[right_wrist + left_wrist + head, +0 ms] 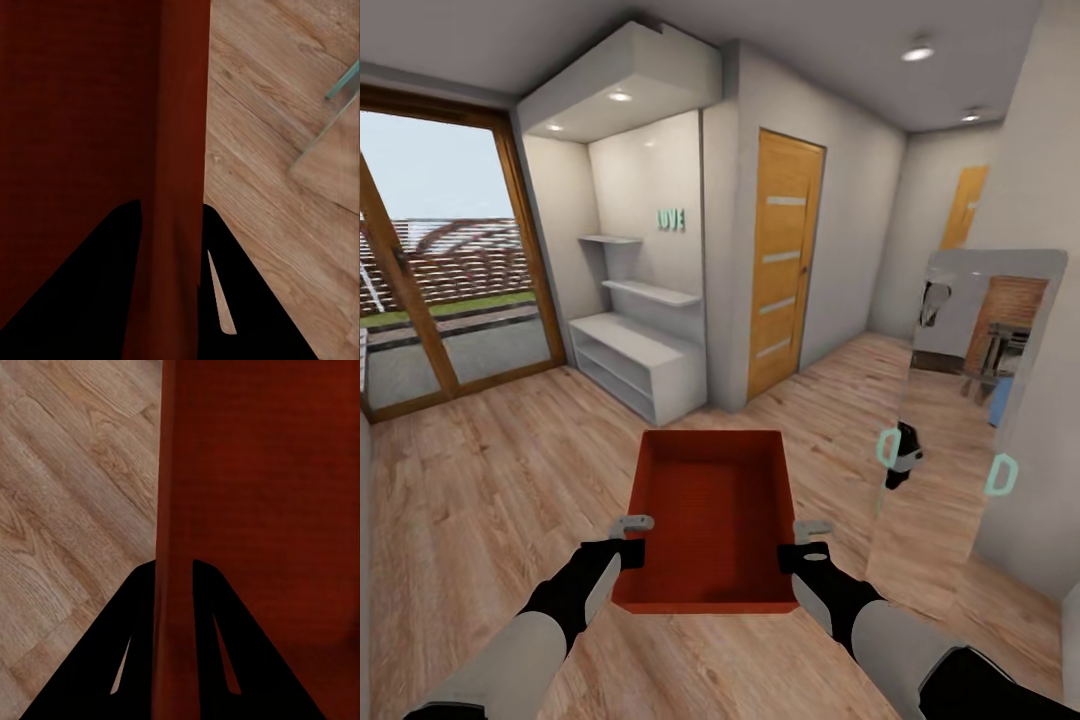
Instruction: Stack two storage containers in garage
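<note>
One orange-red storage container [710, 515] hangs in front of me above the light wood plank floor, held level between both arms. My left gripper [632, 542] is shut on its left wall [174, 510], one finger on each side of the thin wall. On the opposite side, my right gripper [810, 545] is shut on the right wall [180, 150] the same way. The box is topless and holds nothing.
A white shelf unit [635, 365] stands in a niche ahead on the left, beside a tall glass door [430, 290]. An orange wooden door [785, 260] is straight ahead. A mirrored panel [950, 420] stands close on the right. A hallway runs past it.
</note>
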